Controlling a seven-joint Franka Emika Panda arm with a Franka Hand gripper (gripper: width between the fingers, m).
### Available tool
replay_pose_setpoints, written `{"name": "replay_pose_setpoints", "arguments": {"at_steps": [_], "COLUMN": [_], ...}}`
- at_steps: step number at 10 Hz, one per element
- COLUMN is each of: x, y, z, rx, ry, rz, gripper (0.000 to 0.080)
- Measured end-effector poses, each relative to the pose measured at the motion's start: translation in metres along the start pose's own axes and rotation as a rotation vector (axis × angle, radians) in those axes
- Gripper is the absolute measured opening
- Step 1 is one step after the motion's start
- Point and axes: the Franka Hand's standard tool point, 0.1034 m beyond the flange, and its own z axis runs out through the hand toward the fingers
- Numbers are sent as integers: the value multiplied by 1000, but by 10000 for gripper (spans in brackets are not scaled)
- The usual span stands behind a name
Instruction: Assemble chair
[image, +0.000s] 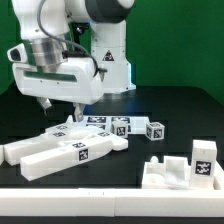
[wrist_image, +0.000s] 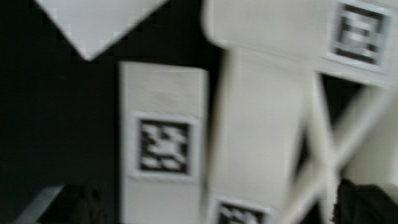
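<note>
Black table (image: 190, 105) bears the chair (image: 60, 152), unassembled: white tagged bars lying loose toward the exterior view's left. Gripper (image: 58, 108) hangs just above them, fingers spread wide, holding nothing.

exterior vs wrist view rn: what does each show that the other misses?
Exterior only: the arm, the gripper open above the parts, small tagged blocks and the green backdrop. Wrist only: a close look at a few tags, one pattern fairly clear. Both: white tagged bars lying on the black table; nothing is held.
</note>
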Motion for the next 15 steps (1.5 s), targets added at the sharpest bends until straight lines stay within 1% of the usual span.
{"name": "replay_pose_setpoints", "arguments": {"at_steps": [1, 2, 3, 5, 6, 7, 9, 13, 14, 15], "x": [-7, -13, -11, -11, -12, -16, -14, -13, -11, -9], "y": [12, 15, 15, 15, 19, 25, 29, 30, 35, 43], "z": [9, 14, 13, 14, 16, 20, 19, 19, 18, 18], "rx": [-35, -49, -46, -47, -48, -59, -72, -74, -74, -73], "ry": [44, 50, 53, 52, 47, 57, 94, 103, 99, 98], "rz": [-48, -50, -50, -49, -42, -33, -46, -40, -37, -19], "gripper": [649, 649, 649, 649, 649, 649, 649, 649, 649, 649]}}
